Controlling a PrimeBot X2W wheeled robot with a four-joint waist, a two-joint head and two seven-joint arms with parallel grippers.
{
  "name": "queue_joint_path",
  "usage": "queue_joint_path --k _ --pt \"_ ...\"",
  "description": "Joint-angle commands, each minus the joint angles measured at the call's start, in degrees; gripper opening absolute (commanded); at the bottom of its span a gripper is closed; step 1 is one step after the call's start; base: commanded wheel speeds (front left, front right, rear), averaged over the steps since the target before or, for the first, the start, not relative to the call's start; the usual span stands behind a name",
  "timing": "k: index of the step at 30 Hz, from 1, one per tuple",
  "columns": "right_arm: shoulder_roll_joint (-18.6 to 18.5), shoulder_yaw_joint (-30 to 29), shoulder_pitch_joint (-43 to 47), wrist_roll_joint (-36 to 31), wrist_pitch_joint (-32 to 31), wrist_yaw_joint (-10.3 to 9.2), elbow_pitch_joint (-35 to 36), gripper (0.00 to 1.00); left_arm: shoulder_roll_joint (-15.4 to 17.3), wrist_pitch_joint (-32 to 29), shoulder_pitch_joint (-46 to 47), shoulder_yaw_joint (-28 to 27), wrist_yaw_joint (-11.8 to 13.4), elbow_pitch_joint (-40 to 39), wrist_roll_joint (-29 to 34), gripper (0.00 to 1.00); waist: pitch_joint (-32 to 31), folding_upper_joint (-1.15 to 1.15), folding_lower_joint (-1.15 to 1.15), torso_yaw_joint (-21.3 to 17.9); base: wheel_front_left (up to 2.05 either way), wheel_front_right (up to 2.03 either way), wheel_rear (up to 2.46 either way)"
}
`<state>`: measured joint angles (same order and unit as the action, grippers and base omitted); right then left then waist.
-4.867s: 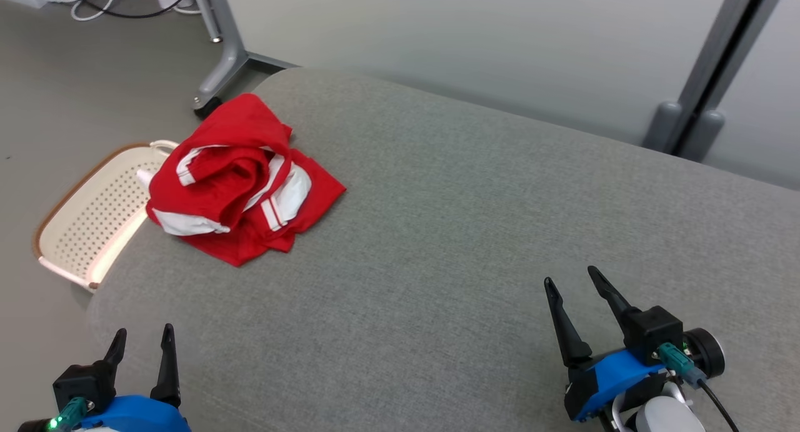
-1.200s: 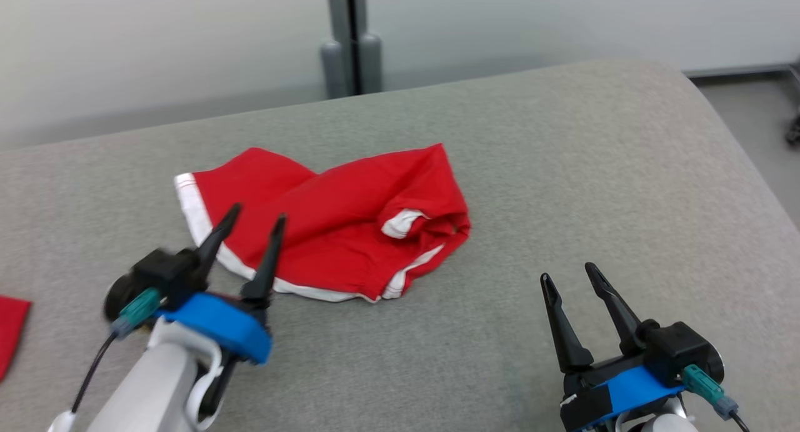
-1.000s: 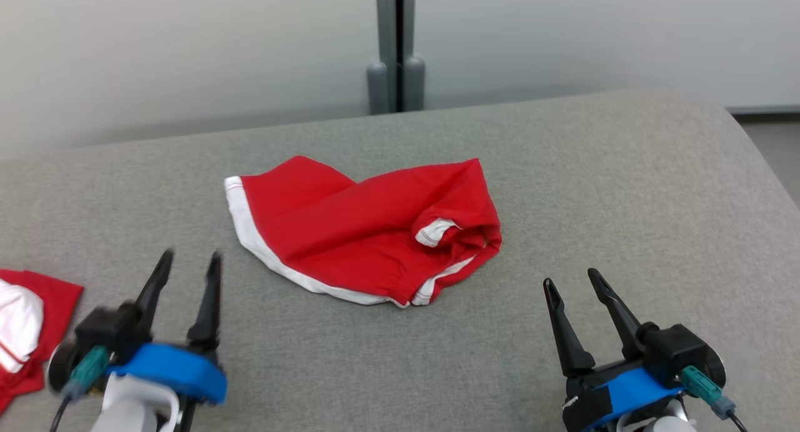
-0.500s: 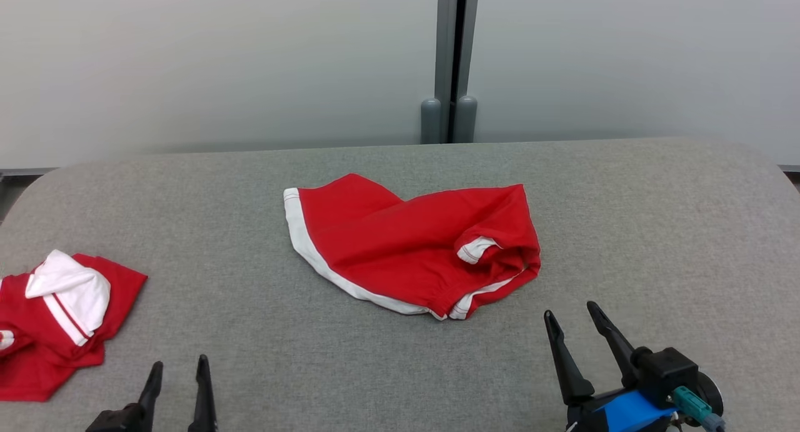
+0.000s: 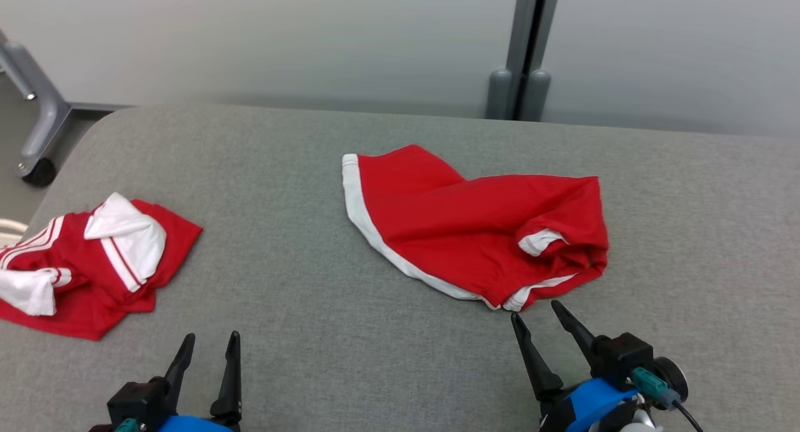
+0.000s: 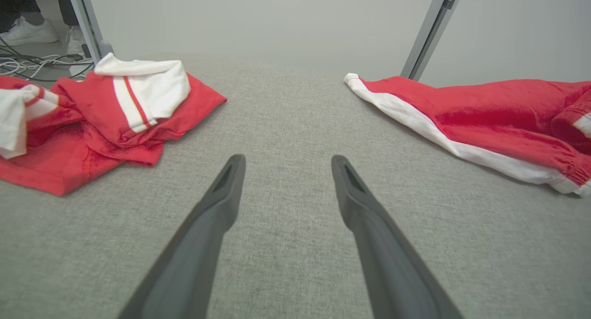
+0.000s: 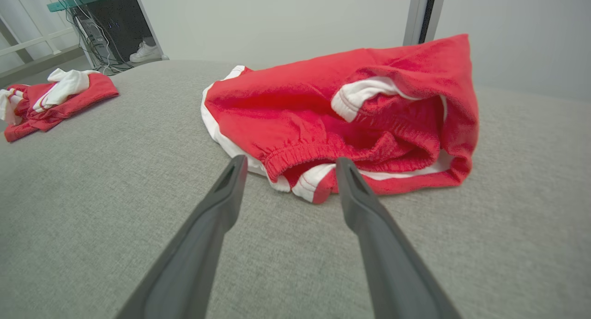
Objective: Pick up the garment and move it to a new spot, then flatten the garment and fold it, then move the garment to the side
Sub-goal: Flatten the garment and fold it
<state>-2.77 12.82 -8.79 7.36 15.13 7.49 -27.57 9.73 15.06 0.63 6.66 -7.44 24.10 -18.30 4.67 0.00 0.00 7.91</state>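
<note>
The garment [image 5: 475, 232] is a pair of red shorts with white trim, lying crumpled in the middle of the grey padded table [image 5: 312, 332]. My right gripper [image 5: 534, 309] stands open just in front of its near waistband corner, not touching it. In the right wrist view that corner of the garment [image 7: 323, 111] sits just beyond the open right gripper [image 7: 291, 158]. My left gripper [image 5: 211, 336] is open and empty at the table's near left. The left wrist view shows bare table between the left gripper [image 6: 287, 158] fingers, and the garment [image 6: 485, 120] off to the right.
A second red and white clothing pile [image 5: 94, 263] lies at the table's left edge, and the same pile [image 6: 92, 116] is on the left of the left wrist view. A grey post [image 5: 525, 57] stands behind the table. A frame leg with a caster [image 5: 37, 125] stands at far left.
The head camera has swung left, bringing more of the clothing pile into view. My left gripper has pulled back from the garment to the near left. The garment lies still.
</note>
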Motion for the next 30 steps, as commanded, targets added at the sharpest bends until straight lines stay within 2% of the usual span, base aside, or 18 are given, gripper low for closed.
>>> queue_joint_path --k 1,5,7,16,17,18,19,20,21,25,30 --pt "-0.3 -0.1 -0.9 -0.2 0.0 0.01 -0.3 1.00 0.6 0.2 1.0 0.2 -0.1 0.0 -0.3 1.00 2.2 0.00 0.00 2.3 0.00 0.00 0.00" --pt "-0.3 -0.5 -3.6 -0.8 0.0 0.01 -4.1 1.00 1.9 0.2 1.8 0.9 -0.1 0.6 -2.1 1.00 4.4 0.00 0.00 4.9 0.00 0.00 0.00" --pt "-0.3 -0.6 -4.8 -0.9 0.0 0.01 -5.7 0.96 2.4 0.2 2.4 1.1 -0.1 0.9 -2.9 1.00 5.2 0.00 0.00 5.9 0.00 0.00 0.00" --pt "-0.3 -1.2 -7.3 -2.0 0.0 0.01 -8.1 0.95 3.1 0.2 4.5 2.3 -0.1 0.7 -4.9 1.00 8.1 0.00 0.00 7.7 0.00 0.00 0.00" --pt "-0.3 -1.3 -7.7 -2.2 0.0 0.01 -8.2 0.88 3.1 0.2 4.7 2.5 -0.1 0.7 -5.0 1.00 8.4 0.00 0.00 7.8 0.00 0.00 0.00" --pt "-0.3 -1.3 -8.0 -2.3 0.0 0.01 -8.3 0.75 3.1 0.2 4.9 2.6 -0.1 0.6 -5.2 1.00 8.6 0.00 0.00 7.8 0.00 0.00 0.00" --pt "-0.3 -1.2 -8.1 -2.3 0.0 0.01 -8.4 0.69 3.2 0.2 5.2 2.7 -0.1 0.5 -5.3 1.00 8.8 0.00 0.00 7.8 0.00 0.00 0.00" --pt "-0.3 -1.0 -8.3 -2.3 0.0 0.01 -8.5 0.12 3.3 0.2 5.5 2.8 -0.1 0.4 -5.4 1.00 9.0 0.00 0.00 7.7 0.00 0.00 0.00" --pt "-0.3 -0.8 -8.5 -2.1 0.0 0.01 -8.6 0.00 3.5 0.2 5.7 2.9 -0.1 0.4 -5.5 1.00 9.1 0.00 0.00 7.6 0.00 0.00 0.00" --pt "-0.3 -0.6 -7.4 -0.4 0.0 0.01 -6.1 0.00 3.8 0.2 4.9 2.8 -0.1 -0.1 -5.5 1.00 8.7 0.00 0.00 5.8 0.00 0.00 0.00" --pt "-0.3 -1.3 -3.2 0.6 0.0 0.00 -0.1 0.00 3.8 0.2 2.7 1.9 -0.1 -0.1 -4.9 1.00 6.7 0.00 0.00 0.2 0.00 0.00 0.00"
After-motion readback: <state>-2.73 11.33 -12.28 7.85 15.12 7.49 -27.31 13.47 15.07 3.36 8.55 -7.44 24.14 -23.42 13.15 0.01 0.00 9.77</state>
